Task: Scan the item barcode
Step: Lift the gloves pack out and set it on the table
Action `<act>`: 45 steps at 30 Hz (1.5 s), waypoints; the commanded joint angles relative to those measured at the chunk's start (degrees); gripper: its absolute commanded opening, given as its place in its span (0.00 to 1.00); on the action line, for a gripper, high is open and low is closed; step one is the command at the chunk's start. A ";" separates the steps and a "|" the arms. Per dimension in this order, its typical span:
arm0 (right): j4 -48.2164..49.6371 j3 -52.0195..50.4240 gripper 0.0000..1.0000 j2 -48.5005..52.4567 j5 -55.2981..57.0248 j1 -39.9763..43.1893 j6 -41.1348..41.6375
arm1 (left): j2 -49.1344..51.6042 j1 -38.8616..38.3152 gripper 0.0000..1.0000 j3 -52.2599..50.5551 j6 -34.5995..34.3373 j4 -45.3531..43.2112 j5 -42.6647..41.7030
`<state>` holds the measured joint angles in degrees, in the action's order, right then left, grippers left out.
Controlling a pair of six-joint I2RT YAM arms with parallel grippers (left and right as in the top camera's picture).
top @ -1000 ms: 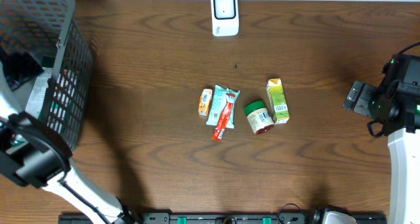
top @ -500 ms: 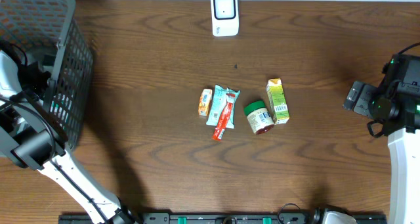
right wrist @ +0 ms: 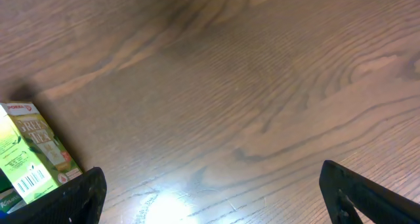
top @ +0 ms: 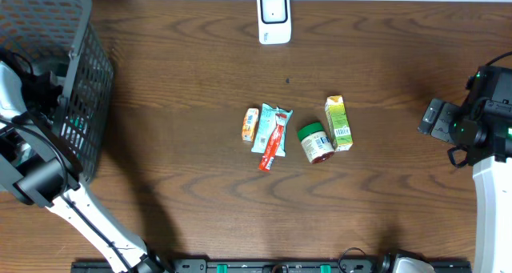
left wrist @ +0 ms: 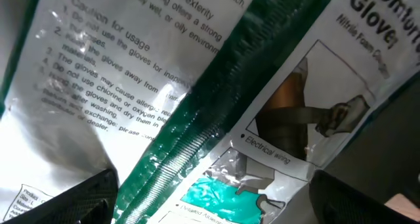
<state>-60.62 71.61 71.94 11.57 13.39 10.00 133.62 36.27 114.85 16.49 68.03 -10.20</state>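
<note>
Setting: dark wooden table (top: 176, 81) seen from above, with a grey mesh basket (top: 80, 105) in the upper left of the frame.

Scanner: small white scanner (top: 274, 17) at the top centre of the table, well apart from the items.

Items to scan: five small goods in a loose row at the centre of the frame.
- Orange packet (top: 250, 123): leftmost in the row, just beside the teal packet.
- Teal packet (top: 266, 121): right of the orange one, lying flat.
- Red sachet (top: 270, 153): long and thin, lying slantwise across the teal packet, lower end resting on the wood.
- Jar (top: 315, 142): green lid, between the teal packet and the carton, touching or almost touching the carton.
- Carton (top: 338, 122): green tea carton, rightmost, lying on its side.

Barcode: barcode (right wrist: 31, 179) visible on the carton's side in the lower left of the right wrist view.

Left gripper (left wrist: 216, 201): down inside the basket at the left edge of the overhead frame, fingers (left wrist: 79, 201) spread wide at the lower corners of the wrist view, holding nothing.

Under the left gripper: clear glove packet (left wrist: 295, 99) with green trim and printed usage cautions, filling the wrist view; contact with the fingers impossible to tell.

Right gripper (top: 432, 119): at the right edge of the overhead frame, well apart from the items, fingers (right wrist: 72, 196) spread wide over bare wood, holding nothing.
</note>
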 commanded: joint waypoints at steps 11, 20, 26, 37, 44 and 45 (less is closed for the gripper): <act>-0.09 0.37 0.99 -0.31 0.37 0.24 -0.42 | -1.53 -0.24 0.93 -0.02 -13.97 -5.57 16.24; -0.09 0.37 0.99 -0.31 0.37 0.24 -0.42 | -6.97 -0.42 0.93 0.37 -13.64 -6.67 15.15; -0.09 0.37 0.99 -0.31 0.37 0.24 -0.42 | -6.73 -0.46 0.93 -1.44 -6.95 -5.11 7.63; -0.09 0.37 0.99 -0.31 0.37 0.24 -0.42 | -5.64 -0.59 0.94 -14.75 -2.78 -13.92 8.26; -0.09 0.37 0.99 -0.31 0.37 0.24 -0.42 | -5.18 -0.46 0.33 -17.27 -5.01 -18.88 13.05; -0.09 0.37 0.99 -0.31 0.37 0.24 -0.42 | -5.18 -0.44 0.29 -17.27 -4.98 -18.91 13.05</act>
<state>-60.64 71.61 71.94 11.57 13.39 10.00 126.21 35.70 99.74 11.84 49.19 0.47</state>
